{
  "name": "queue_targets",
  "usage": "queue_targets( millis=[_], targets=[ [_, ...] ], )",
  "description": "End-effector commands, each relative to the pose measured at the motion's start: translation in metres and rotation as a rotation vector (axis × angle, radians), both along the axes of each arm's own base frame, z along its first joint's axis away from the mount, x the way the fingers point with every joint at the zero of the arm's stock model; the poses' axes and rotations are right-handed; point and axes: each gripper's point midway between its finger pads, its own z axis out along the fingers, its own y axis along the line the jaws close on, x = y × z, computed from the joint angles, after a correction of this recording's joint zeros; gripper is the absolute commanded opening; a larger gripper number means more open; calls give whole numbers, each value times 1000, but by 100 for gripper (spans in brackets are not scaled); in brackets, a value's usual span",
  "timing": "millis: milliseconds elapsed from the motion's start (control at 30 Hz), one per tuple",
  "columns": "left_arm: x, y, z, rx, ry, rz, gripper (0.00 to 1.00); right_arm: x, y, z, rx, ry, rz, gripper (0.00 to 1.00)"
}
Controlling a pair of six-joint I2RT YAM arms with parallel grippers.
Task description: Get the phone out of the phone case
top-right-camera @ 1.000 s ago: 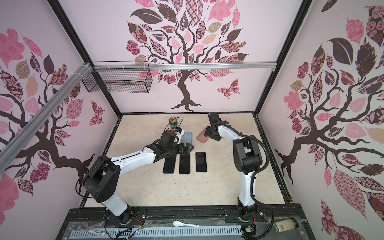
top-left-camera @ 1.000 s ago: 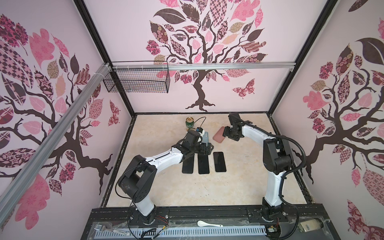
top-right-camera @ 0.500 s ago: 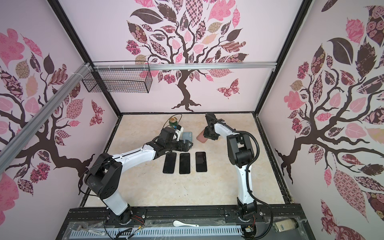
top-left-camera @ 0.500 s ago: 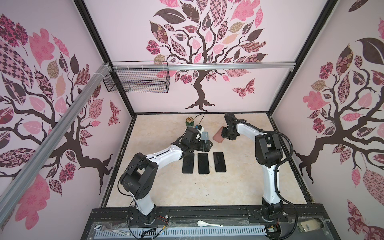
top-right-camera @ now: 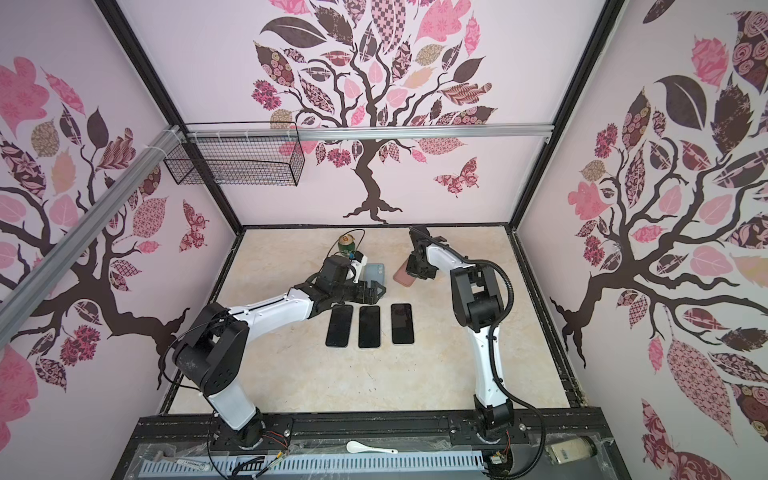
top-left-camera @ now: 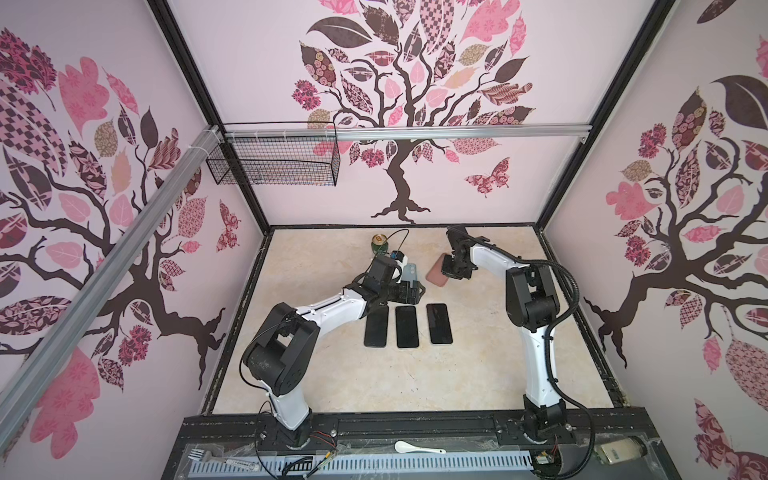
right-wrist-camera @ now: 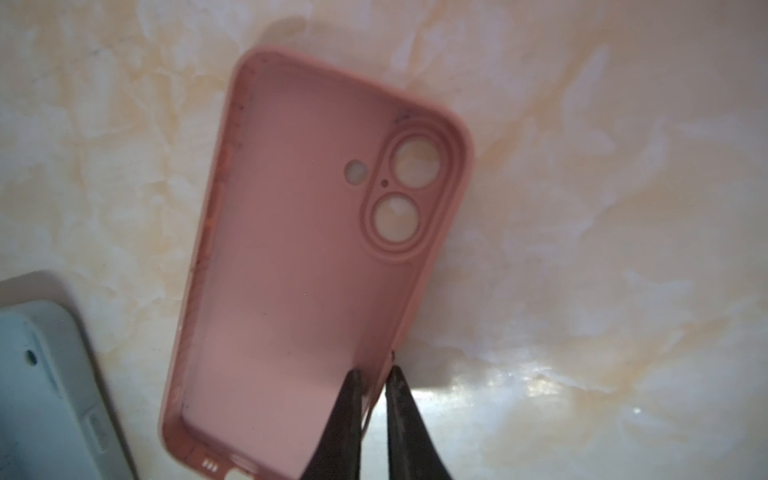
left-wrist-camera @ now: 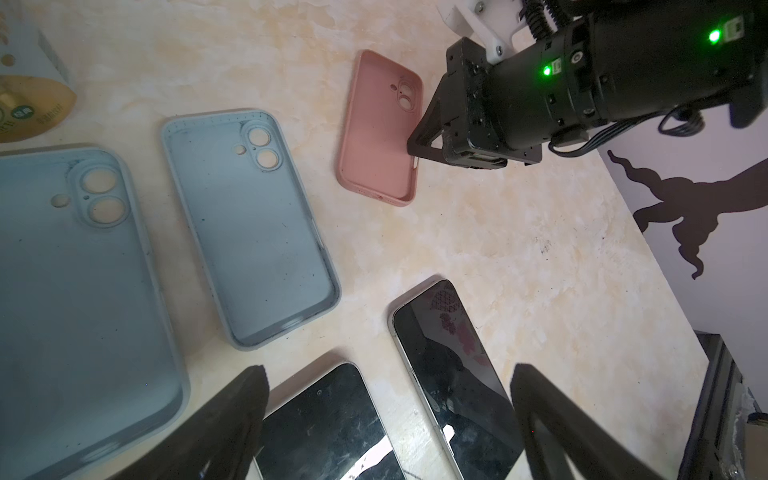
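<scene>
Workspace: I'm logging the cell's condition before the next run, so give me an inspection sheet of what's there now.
Surface: marbled beige tabletop, no spill seen.
Job's things: three phones lie screen-up in a row, out of their cases; pink case and two blue cases lie empty behind them.
Clutter: can at the back; spoon and fork on the front rail.
Claws: left claw open, holding nothing, by the phones' far ends; right claw shut on the pink case's side wall.
Cables: black cable loops beside the can; ribbed hose along the right arm.
Surroundings: wire basket hung at the back-left corner; tree decals on the walls.
</scene>
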Motion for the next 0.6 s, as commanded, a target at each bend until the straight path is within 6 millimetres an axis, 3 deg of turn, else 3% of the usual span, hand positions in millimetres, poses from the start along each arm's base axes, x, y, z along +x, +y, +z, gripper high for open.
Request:
queue_targets(
  millis=[0, 267, 567],
  targets=[
    [8, -4, 16, -24, -47, -11, 95, -6, -2, -17, -26, 58, 11, 12],
    [-1, 3, 20, -28, -39, 1, 95, -18, 2, -13, -49, 42, 113, 0],
    [-16, 16, 15, -12, -25, 16, 95, -30, 16, -10, -110, 45, 196, 0]
  ],
)
